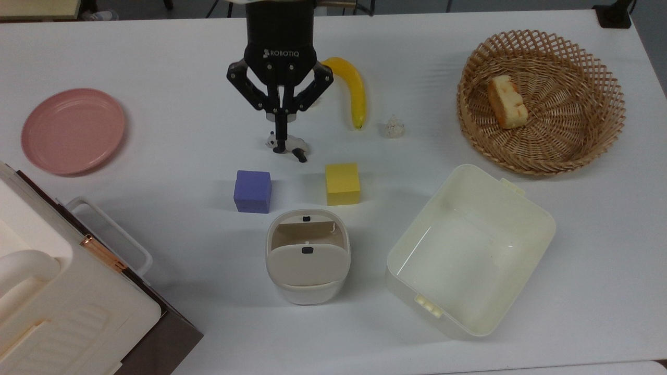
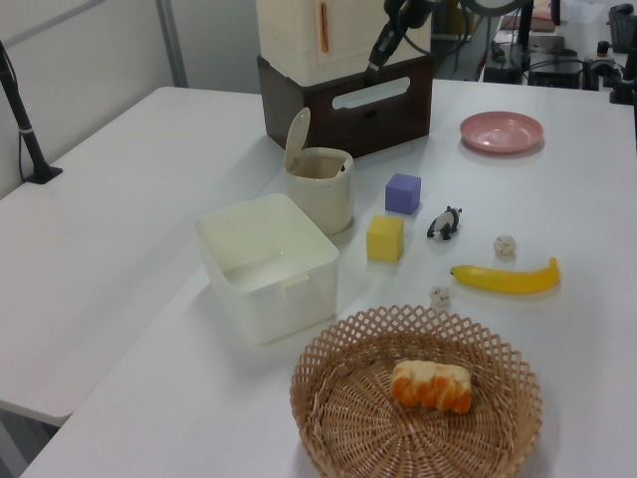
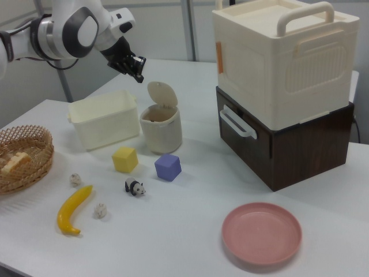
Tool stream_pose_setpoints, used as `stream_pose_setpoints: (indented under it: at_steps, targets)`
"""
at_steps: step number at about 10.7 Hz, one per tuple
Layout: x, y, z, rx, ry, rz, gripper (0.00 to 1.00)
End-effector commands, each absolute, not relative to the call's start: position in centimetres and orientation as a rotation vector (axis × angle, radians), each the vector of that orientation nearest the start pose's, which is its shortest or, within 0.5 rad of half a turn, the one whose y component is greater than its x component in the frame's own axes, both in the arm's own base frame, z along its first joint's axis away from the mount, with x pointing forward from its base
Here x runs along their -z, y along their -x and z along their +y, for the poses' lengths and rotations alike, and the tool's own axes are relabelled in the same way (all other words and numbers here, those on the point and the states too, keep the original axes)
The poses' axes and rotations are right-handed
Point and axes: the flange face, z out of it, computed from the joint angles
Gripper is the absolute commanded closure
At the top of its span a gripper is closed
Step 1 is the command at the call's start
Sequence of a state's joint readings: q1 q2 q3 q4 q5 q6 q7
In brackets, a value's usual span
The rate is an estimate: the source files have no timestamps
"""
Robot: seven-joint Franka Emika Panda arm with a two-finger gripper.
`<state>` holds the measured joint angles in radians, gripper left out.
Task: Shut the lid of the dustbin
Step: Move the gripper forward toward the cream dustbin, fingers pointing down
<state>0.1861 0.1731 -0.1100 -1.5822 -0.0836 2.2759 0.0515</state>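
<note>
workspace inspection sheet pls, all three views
surface: white table, dry, no spills
job's things: bin upright near the purple cube; lid standing open
clutter: yellow cube, panda, banana, two paper balls, pink plate, basket holding cake, empty tub, stacked cabinet
grippers: gripper raised above the table, jaws shut, holding nothing
cables: some behind the table in the left view
surroundings: black stand at the table edge

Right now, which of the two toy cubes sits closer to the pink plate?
The purple cube. In the top view it lies on the yellow cube's left, toward the pink plate; both stand just behind the dustbin.
</note>
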Motion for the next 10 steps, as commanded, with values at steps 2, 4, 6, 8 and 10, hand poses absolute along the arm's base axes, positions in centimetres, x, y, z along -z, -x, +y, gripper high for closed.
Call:
stream_pose_setpoints:
  at_steps: [2, 4, 6, 8, 10]
  targets:
    - [-58.5, -69.2, 5.5, 0.971, 3.036, -0.029, 1.00]
    - [-57.8, -69.9, 5.7, 0.994, 3.026, -0.019, 1.00]
    - [-57.9, -70.0, 5.7, 1.021, 3.014, -0.020, 1.00]
    - [-57.7, -70.5, 5.1, 1.077, 2.992, -0.005, 1.00]
    - [-57.2, -71.2, 4.9, 1.083, 2.981, 0.011, 1.00]
